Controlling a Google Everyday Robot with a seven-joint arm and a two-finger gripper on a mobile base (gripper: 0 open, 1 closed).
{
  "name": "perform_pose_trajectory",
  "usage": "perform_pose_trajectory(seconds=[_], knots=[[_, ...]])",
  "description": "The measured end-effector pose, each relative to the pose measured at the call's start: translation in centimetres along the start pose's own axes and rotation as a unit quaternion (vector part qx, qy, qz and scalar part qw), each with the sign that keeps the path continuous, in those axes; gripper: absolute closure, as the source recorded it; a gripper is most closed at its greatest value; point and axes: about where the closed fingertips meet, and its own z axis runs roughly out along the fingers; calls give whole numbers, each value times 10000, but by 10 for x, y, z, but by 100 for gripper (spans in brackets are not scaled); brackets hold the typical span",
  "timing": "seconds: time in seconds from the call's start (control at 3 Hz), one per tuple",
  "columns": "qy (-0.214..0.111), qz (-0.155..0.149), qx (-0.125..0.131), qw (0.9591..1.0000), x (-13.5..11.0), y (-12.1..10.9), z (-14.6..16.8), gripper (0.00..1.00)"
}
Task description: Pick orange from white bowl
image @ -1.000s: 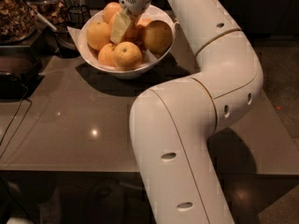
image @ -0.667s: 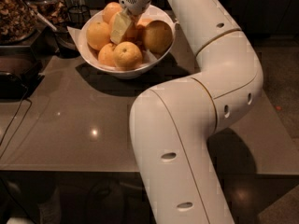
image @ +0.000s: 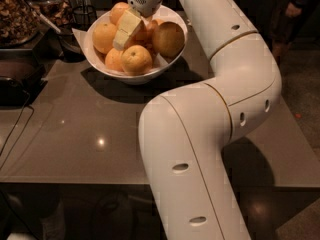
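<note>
Broadly, a dark grey glossy worktop (image: 75,134) fills most of the camera view, with a small glint of light on its bare left part. The robot's white arm (image: 200,134) rises from the bottom edge and bends at a thick elbow on the right. From there it reaches back up and left over the worktop's far side.

The white bowl (image: 132,76) stands on the worktop at the upper left and casts a dark shadow toward the front. Just beside it, to the left, is a dark container (image: 17,14) of brown, crumbly contents.

The bowl holds a pile of round fruit. A duller, brownish fruit (image: 168,39) lies against the right rim. The orange (image: 104,36), large and evenly deep in colour, lies on the left side of the pile, against the bowl's left wall. A paler fruit (image: 136,59) sits at the front, and another fruit (image: 119,10) sits at the back.

The end effector (image: 124,34) is down inside the bowl over the middle of the pile, its pale yellow tip slanting down and left. It lies just beside the orange on that fruit's right and seems to touch it, though the overlap makes this hard to confirm. The end effector is released.
</note>
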Motion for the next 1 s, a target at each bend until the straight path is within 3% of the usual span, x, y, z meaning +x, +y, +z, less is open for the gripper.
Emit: perform_pose_trajectory(seconds=[0.33, 1.0], knots=[[0, 0, 0, 10000, 0, 0, 0, 0], [0, 0, 0, 10000, 0, 0, 0, 41]])
